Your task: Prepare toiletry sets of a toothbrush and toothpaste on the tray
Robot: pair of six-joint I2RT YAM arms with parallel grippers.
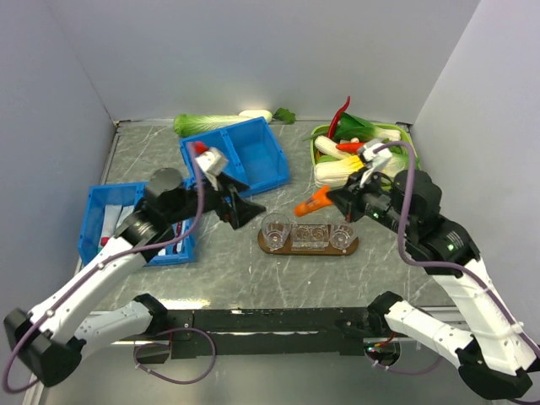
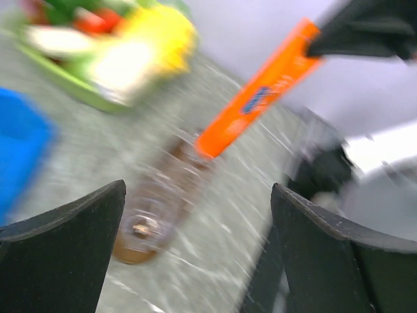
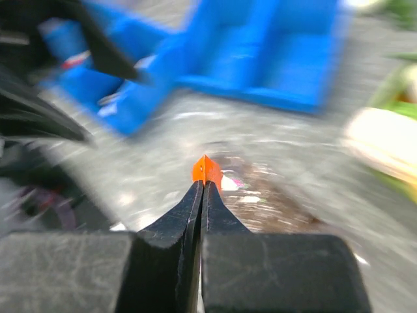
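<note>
the dark wooden tray [image 1: 264, 243], an oblong with rounded ends, lies mid-counter [image 1: 253, 278] with two clear plastic cups [image 1: 310, 234] and a square clear block between them on it. bare marbled grey surface lies open on its near side. the right jaws are pinched shut on the flat end of a glossy orange tube [image 1: 314, 202], in the air near the tray's far side. the left jaws gape wide and empty off the tray's left end, with a blue bin [image 1: 245, 152] behind.

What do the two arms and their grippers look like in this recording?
The left arm and right arm both have white shell links with black joints and black bases. A purple cable runs loosely along each arm. The left gripper has broad, matte black fingers that taper to the tips. The right gripper has matching black fingers, faintly scuffed. No readable markings show.
</note>
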